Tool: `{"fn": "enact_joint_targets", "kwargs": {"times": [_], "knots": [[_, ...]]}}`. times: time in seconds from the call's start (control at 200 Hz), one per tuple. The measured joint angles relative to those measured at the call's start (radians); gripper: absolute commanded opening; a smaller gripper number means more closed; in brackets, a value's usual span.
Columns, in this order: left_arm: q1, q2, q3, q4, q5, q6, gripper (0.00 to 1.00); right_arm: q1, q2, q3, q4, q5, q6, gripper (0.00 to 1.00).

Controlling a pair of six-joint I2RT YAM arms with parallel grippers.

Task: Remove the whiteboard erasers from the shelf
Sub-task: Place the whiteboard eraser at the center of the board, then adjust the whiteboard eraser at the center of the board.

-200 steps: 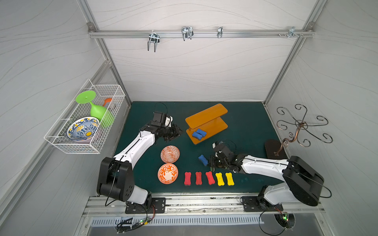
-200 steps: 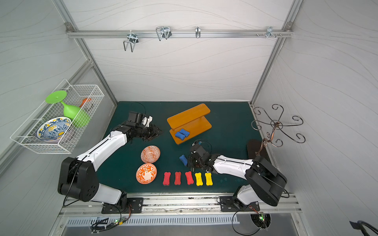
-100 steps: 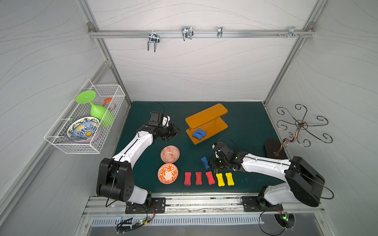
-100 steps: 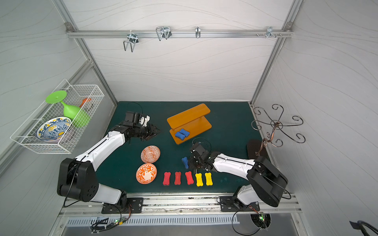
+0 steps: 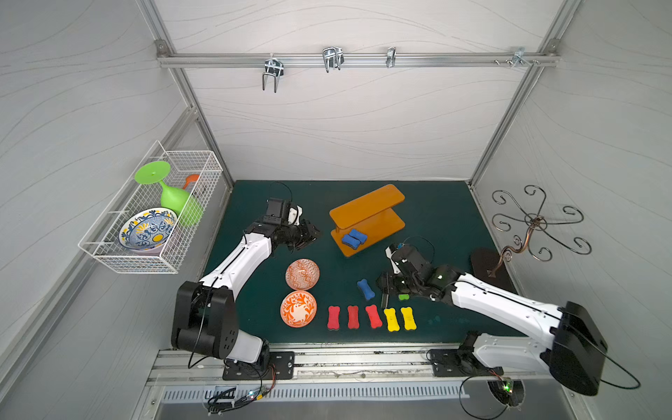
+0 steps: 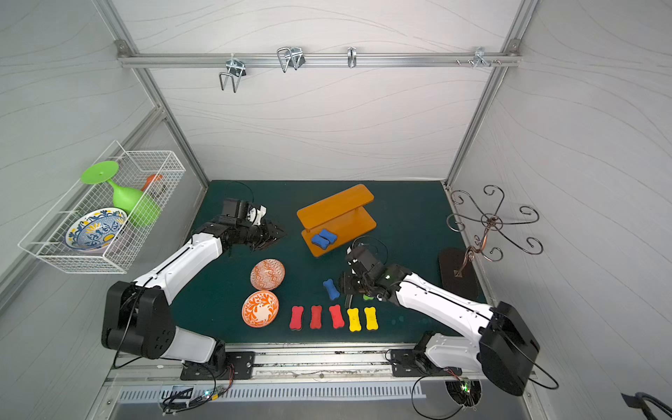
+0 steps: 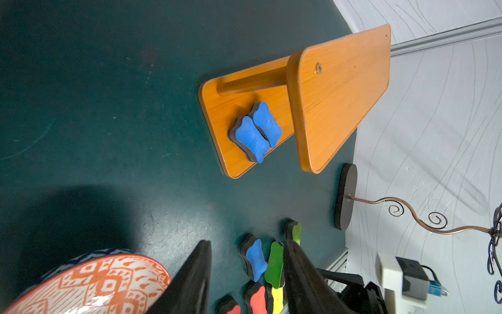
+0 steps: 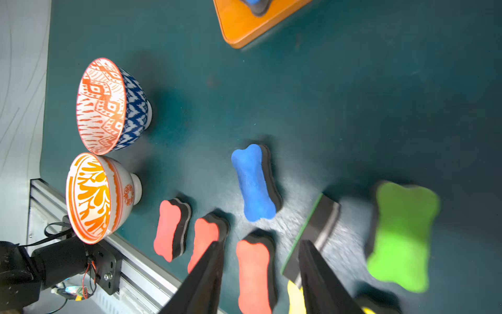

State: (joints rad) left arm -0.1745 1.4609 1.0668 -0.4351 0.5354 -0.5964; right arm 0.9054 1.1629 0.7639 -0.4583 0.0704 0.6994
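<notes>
Right gripper point(image 8: 260, 242) has just spread its jaws, letting go of a green eraser point(image 8: 312, 225), now on edge on the mat point(image 5: 436, 218) and possibly leaning on one finger. Left gripper point(image 7: 247, 241) hangs jaws apart, empty. Two blue erasers point(image 5: 354, 238) remain on the shelf point(image 5: 367, 203), lower board, so they go next.

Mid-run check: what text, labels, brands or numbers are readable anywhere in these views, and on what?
No readable text, number or brand in any view.
orange shelf: plain wood grain, no label.
blue erasers on its lower board: unmarked.
diamond-patterned bowl and leaf-patterned bowl: ornament only; the small round emblem on the latter's side shows no letters.
</notes>
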Motion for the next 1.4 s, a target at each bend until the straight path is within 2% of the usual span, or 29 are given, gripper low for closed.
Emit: {"fn": "enact_joint_targets", "kwargs": {"times": [0.25, 0.7, 0.945, 1.25, 1.4], "knots": [[0.009, 0.000, 0.000, 0.000, 0.000, 0.002, 0.47, 0.047, 0.032, 0.013, -0.143, 0.063, 0.054, 0.63], [0.013, 0.000, 0.000, 0.000, 0.000, 0.003, 0.47, 0.051, 0.209, 0.015, -0.100, 0.026, 0.079, 0.60], [0.019, 0.000, 0.000, 0.000, 0.000, 0.003, 0.47, 0.051, 0.268, 0.027, -0.062, 0.017, 0.077, 0.53], [0.020, 0.000, 0.000, 0.000, 0.001, 0.003, 0.47, 0.042, 0.285, 0.034, -0.035, 0.005, 0.059, 0.30], [0.023, 0.000, 0.000, 0.000, 0.001, 0.003, 0.47, 0.026, 0.285, 0.033, -0.027, -0.008, 0.049, 0.25]]}}
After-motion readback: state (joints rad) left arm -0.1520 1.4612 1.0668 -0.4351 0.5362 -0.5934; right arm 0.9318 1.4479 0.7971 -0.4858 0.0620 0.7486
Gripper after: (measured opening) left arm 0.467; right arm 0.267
